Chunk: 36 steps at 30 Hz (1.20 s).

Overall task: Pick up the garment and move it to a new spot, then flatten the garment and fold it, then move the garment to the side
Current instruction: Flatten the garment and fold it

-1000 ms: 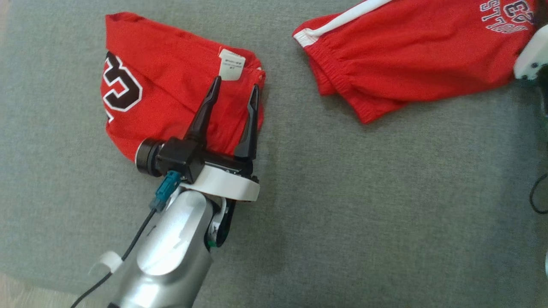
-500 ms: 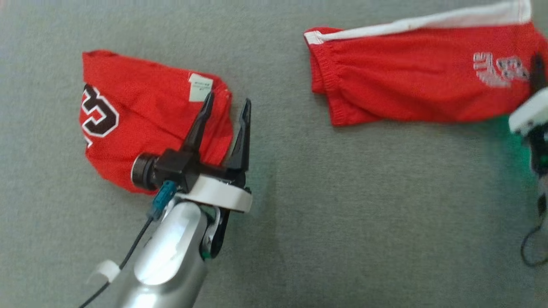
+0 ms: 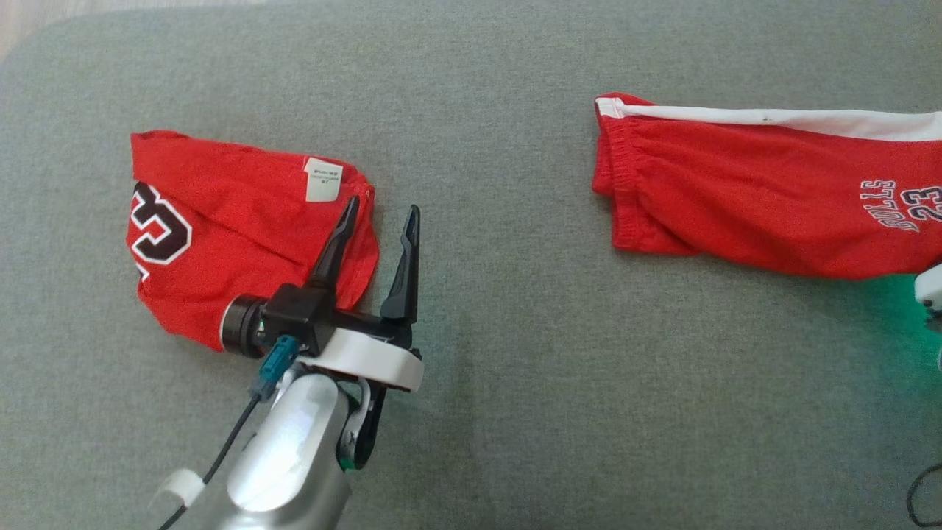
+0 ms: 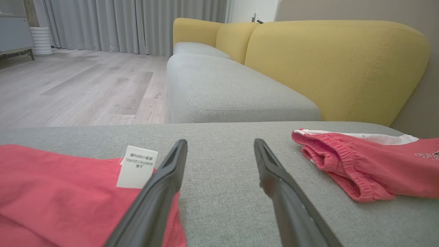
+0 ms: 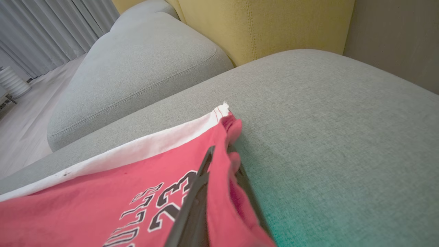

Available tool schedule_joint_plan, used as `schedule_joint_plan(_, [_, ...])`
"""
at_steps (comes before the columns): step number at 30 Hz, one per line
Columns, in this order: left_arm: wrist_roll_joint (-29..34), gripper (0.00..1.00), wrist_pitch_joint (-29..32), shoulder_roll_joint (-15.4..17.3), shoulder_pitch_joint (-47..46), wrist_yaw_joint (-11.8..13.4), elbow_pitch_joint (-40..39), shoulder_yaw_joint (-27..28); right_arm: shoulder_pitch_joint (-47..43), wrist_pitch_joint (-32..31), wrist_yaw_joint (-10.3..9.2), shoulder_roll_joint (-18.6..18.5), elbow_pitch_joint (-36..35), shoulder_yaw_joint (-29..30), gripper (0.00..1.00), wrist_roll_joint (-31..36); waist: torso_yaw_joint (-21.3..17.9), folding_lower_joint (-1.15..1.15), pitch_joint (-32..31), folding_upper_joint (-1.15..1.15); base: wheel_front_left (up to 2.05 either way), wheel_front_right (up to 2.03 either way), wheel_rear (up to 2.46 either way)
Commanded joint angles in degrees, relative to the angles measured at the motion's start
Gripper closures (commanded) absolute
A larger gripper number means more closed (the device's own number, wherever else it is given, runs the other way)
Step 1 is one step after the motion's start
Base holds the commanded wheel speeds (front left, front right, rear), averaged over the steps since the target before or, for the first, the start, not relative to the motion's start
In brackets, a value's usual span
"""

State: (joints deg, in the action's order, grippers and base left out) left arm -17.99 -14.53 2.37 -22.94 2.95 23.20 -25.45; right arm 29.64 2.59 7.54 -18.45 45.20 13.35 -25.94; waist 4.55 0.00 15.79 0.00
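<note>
Right gripper (image 5: 224, 161) grips shorts (image 3: 765, 199) at their right end, presumably to pull them flat. Left gripper (image 3: 383, 206) stands released, holding nothing, over right edge of jersey (image 3: 221, 228).

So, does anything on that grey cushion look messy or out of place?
Yes. The red garment on the left lies bunched, its white care label showing and its printed number cut off by a fold. The red shorts lie flatter, with the right end effector pinching a bunched edge. Nothing looks torn or spilled.
</note>
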Motion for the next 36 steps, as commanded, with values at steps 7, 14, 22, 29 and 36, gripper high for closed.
schedule_joint_plan(7, [0.61,0.00,-0.47,0.51,-0.30,-0.37,-1.36,2.50,1.47,1.19,-0.05,0.56,-4.27,0.71,1.00,0.87,0.80,0.00,-0.15,0.00,0.00,0.00,0.00])
schedule_joint_plan(14, [-0.06,0.00,-0.47,0.51,0.33,-0.21,-0.96,2.14,2.63,1.56,-0.05,4.05,-9.33,-2.15,1.00,0.41,2.20,0.00,-3.23,0.00,0.00,0.00,0.00])
schedule_joint_plan(22, [-0.81,0.00,-0.47,0.51,1.51,0.09,-0.95,1.72,4.69,-0.16,-0.05,10.59,-12.64,-9.47,1.00,1.52,5.03,0.00,-4.73,0.00,0.00,0.00,0.00])
schedule_joint_plan(29, [-0.91,0.00,-0.47,0.51,1.72,0.14,-0.92,1.59,6.11,0.13,-0.05,13.79,-9.62,-16.16,1.00,1.38,7.67,0.00,-4.62,0.00,0.00,0.00,0.00])
schedule_joint_plan(36, [-1.09,0.00,-0.47,0.51,1.88,0.47,-0.64,1.23,5.83,0.71,-0.05,13.99,-4.64,-23.63,1.00,-0.38,8.37,0.00,-4.28,0.00,0.00,0.00,0.00])
